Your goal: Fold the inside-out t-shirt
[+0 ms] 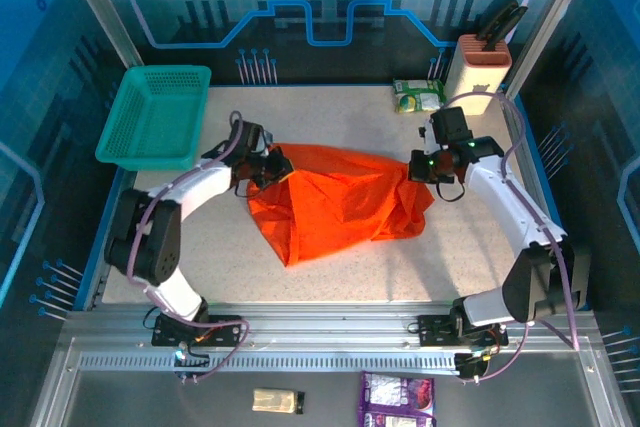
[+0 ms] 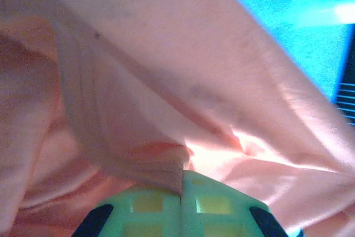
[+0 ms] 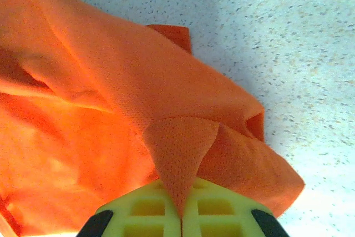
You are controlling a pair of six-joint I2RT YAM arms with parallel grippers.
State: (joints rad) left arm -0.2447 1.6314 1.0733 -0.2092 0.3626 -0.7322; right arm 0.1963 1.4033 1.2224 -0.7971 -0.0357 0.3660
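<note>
Two opposite t-shirt point(image 1: 340, 202) edges in the pinch of left fingers point(image 2: 147, 209) and right fingers point(image 3: 150, 209), bare table point(image 1: 330, 117) around.

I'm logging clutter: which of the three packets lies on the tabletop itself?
The green-and-white packet, at the far edge beside the knife block. The purple packet and tan packet lie off it, nearer than the arm bases.

So the left arm point(image 1: 190, 190) and right arm point(image 1: 512, 205) are both bent at the elbow, forearms angling inward. Left gripper point(image 1: 270, 169) and right gripper point(image 1: 420, 167) sit well apart, facing each other, each with jaws clamped on a pinch of the t-shirt point(image 1: 340, 202).
</note>
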